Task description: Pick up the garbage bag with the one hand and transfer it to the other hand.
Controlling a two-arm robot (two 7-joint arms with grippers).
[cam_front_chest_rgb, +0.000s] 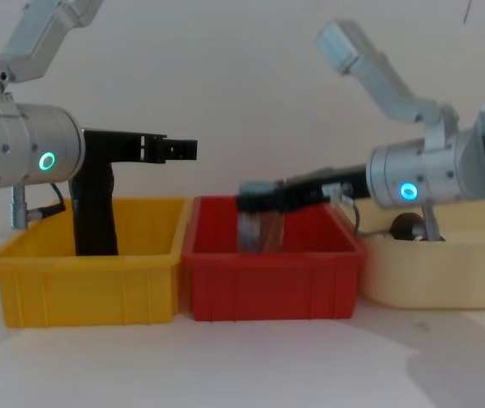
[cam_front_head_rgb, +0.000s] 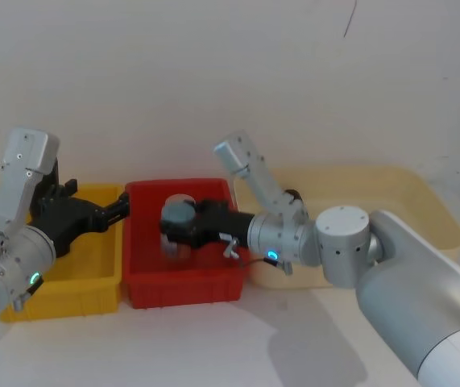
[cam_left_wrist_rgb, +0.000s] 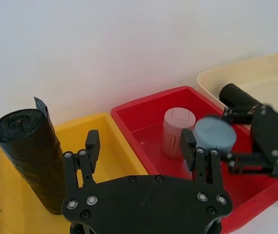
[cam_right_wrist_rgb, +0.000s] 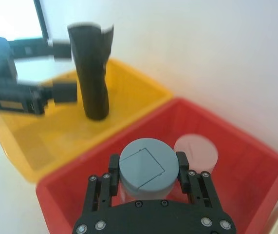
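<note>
Right gripper (cam_right_wrist_rgb: 148, 171) clamping blue-lidded jar (cam_right_wrist_rgb: 145, 168) over red bin (cam_right_wrist_rgb: 255, 161), garbage bag (cam_right_wrist_rgb: 91, 73) upright in yellow bin (cam_right_wrist_rgb: 139, 80)

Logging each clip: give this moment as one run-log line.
left gripper: open, beside garbage bag roll upright in yellow bin | right gripper: shut on blue-lidded jar within red bin | handover: not begun

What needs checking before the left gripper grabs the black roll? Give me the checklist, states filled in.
1. left gripper open: ok.
2. black roll upright in the yellow bin: ok.
3. Roll between the left gripper's fingers: not ok, it stands beside them.
4. right gripper free to receive: not ok, shut on the blue-lidded jar over the red bin.
5. Red-and-white label on this roll: cannot tell.
</note>
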